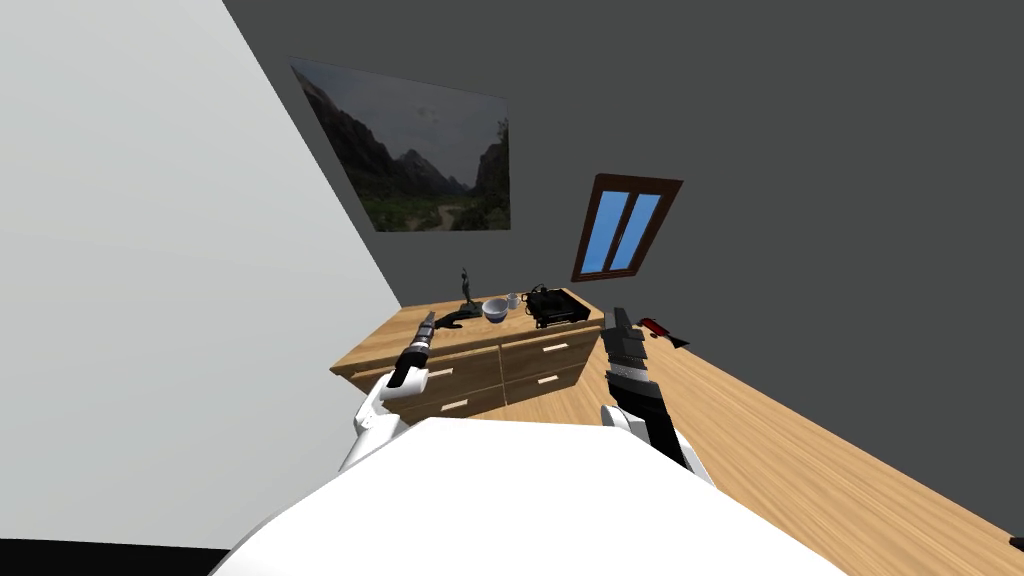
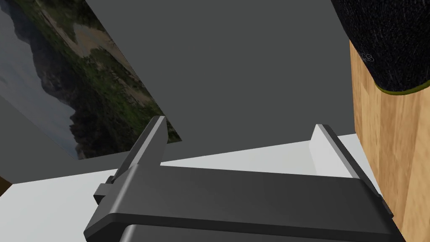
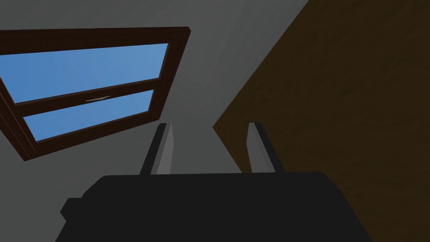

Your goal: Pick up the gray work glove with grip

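As the left end effector [image 2: 239, 126] gaped empty beside the dresser's [image 2: 394, 147] dark glove [image 2: 390, 42], the right end effector [image 3: 208, 126] stood open.

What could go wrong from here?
1. The open left gripper sits off to the side of the glove, so closing now would likely miss.
2. It is close to the dresser edge and may scrape it.
3. The bowl near the glove might get knocked.

The glove [image 2: 390, 42] bears faint, unreadable lettering.
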